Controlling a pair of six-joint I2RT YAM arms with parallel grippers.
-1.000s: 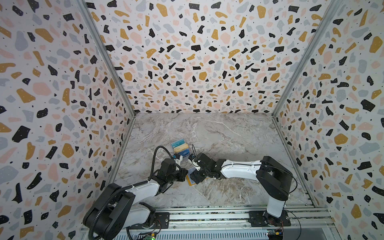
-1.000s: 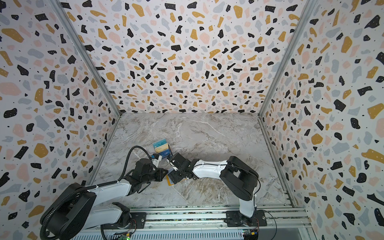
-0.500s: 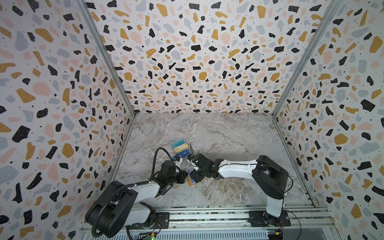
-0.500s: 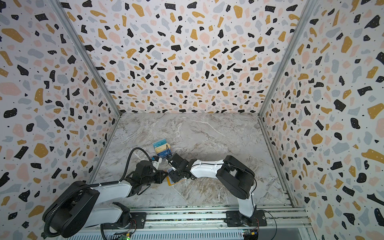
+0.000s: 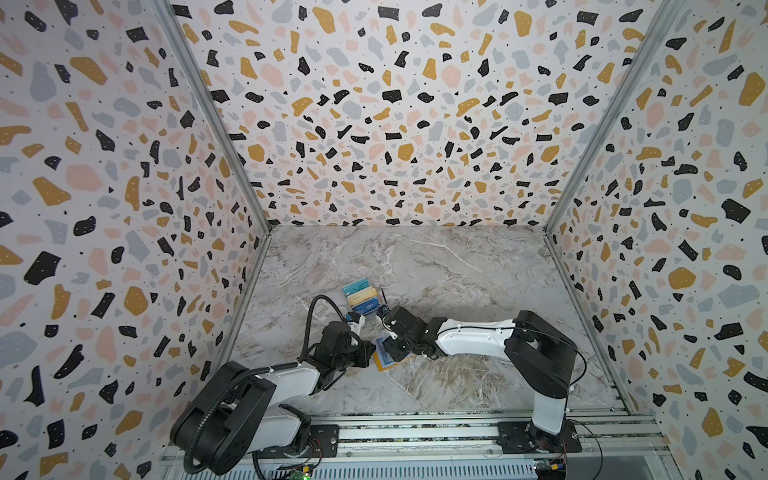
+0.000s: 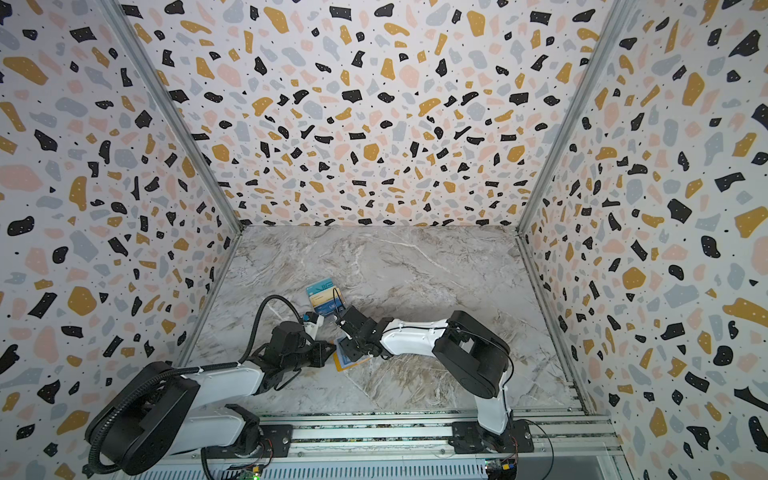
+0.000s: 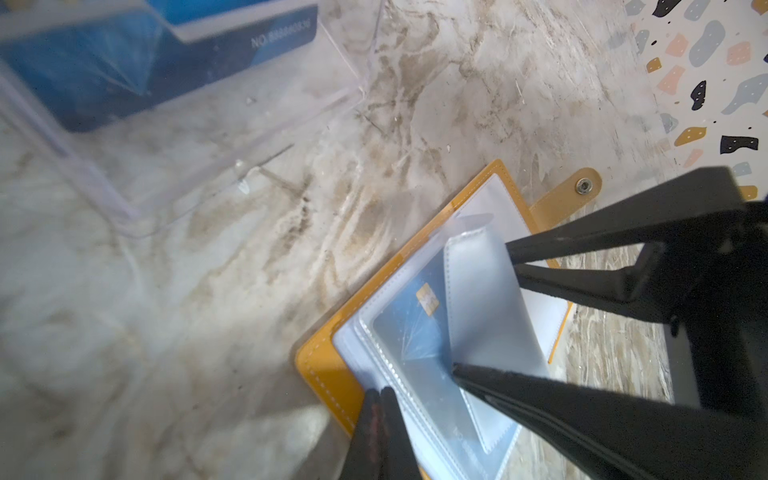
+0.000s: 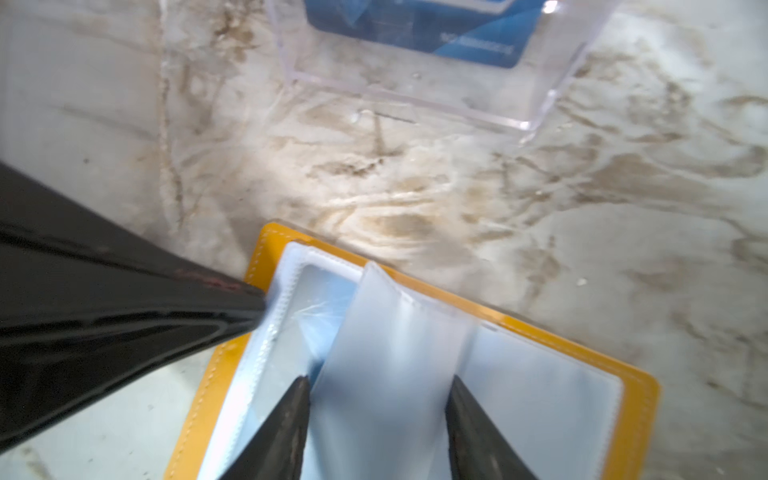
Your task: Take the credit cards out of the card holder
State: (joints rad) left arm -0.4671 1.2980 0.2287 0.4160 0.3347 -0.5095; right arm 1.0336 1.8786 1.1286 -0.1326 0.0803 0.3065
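A mustard-yellow card holder [image 7: 328,374] lies open toward the marble table's [image 5: 457,270] front-left corner, with a pale-blue chip card [image 7: 415,332] sleeved inside. The left gripper [image 7: 380,390], shut tight, presses its edge. The right gripper [image 8: 380,382] straddles a frosted leaf [image 8: 395,332]; I cannot tell whether it grips. Behind, a clear stand's [image 7: 349,79] teal, beige and dark-blue credit cards [image 5: 360,296] read "VIP" and "NO.888…".

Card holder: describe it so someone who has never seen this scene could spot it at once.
On the marble table, look where the left gripper and right gripper meet. The card holder lies open there: a mustard-yellow cover with frosted sleeves, unlike the clear acrylic stand behind it.
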